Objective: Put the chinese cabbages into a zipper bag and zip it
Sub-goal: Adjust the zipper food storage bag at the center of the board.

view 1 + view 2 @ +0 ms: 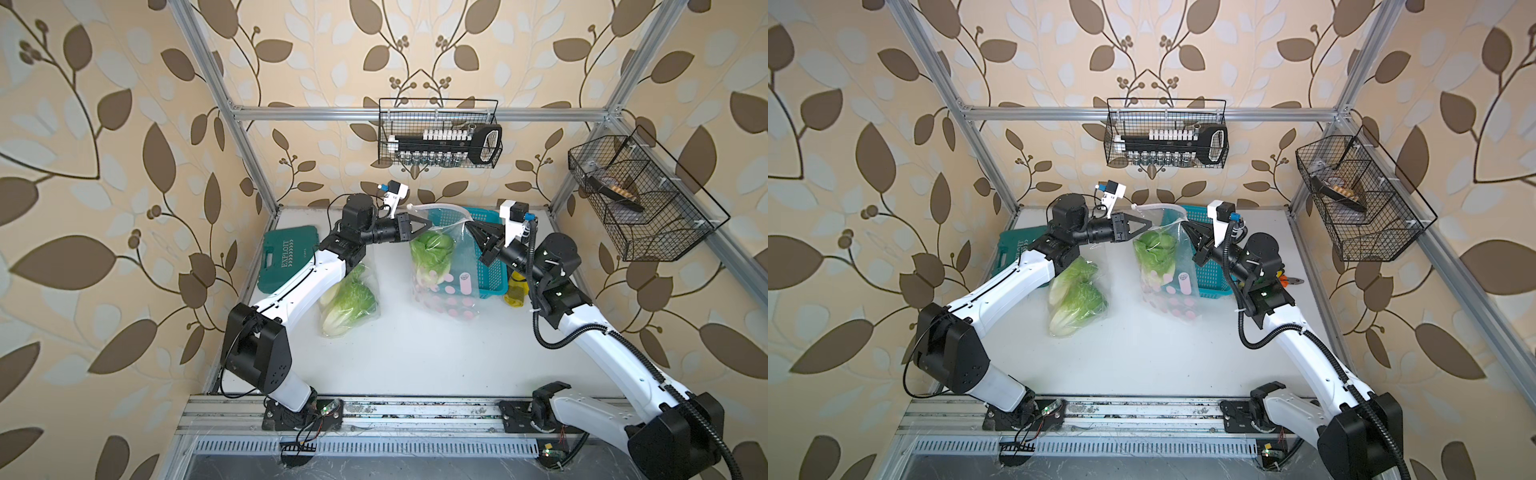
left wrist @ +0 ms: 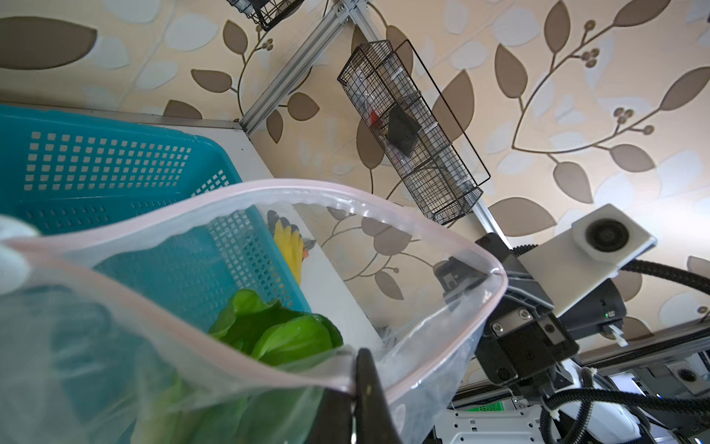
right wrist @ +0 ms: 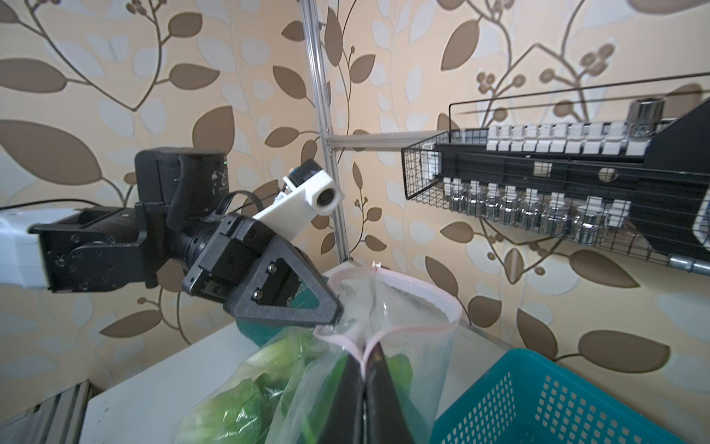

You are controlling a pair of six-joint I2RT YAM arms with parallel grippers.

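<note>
Zipper bag (image 1: pixel 453 266) (image 1: pixel 1169 286): is being held upright over the rear middle of the tabletop (image 1: pixel 415 353), just in front of the teal basket (image 1: pixel 486 257). Its pink-edged mouth is being held apart and unzipped.

Left gripper (image 1: pixel 428 226): is being pressed shut on the bag's rim at the end facing the tabletop's left edge. In the left wrist view the pink strip is being pinched between the 2 fingers (image 2: pixel 370 396).

Right gripper (image 1: pixel 468 227): is being clamped on the opposite end of the rim. In the right wrist view the strip is being squeezed between the closed fingers (image 3: pixel 384 392).

Cabbage in the bag (image 1: pixel 430 253) (image 1: pixel 1154 253): 1 head is being carried inside, with green leaves toward the mouth and the white stalk end down.

Remaining cabbages (image 1: pixel 349 301) (image 1: pixel 1077 297): 2 heads are lying side by side near the tabletop's left edge, partly under the left arm (image 1: pixel 299 286) and apart from the bag. Their white stalk ends are pointing toward the front edge, and they are being covered by clear film.

Green tool case (image 1: pixel 286 257): is lying along the left edge, toward the rear corner.
</note>
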